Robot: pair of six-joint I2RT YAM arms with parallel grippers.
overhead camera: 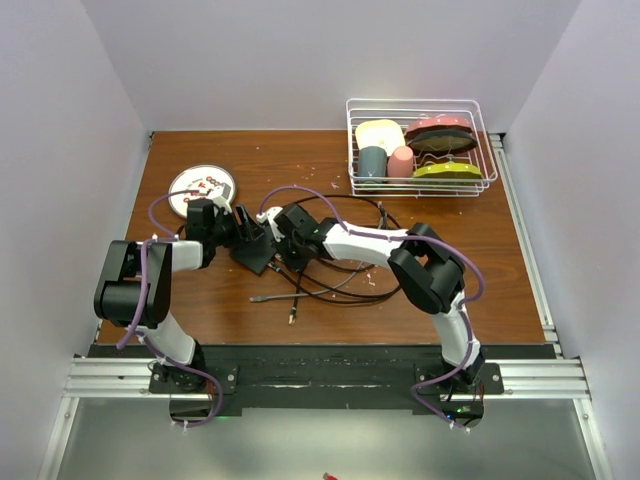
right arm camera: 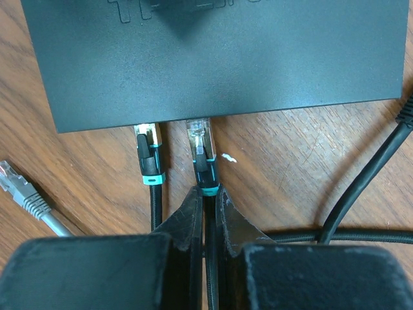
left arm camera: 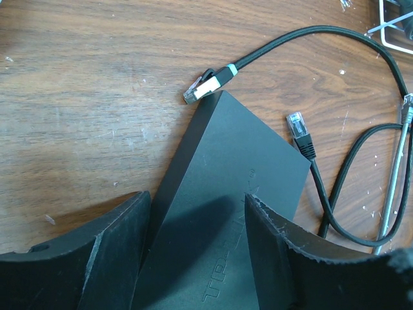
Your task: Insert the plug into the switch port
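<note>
right fingers clamped on cable behind plug | plug tip at switch edge | left fingers apart, straddling switch

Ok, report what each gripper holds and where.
Right gripper pinches the black cable just behind its plug. Left gripper straddles the switch; it does not grip it yet.
</note>
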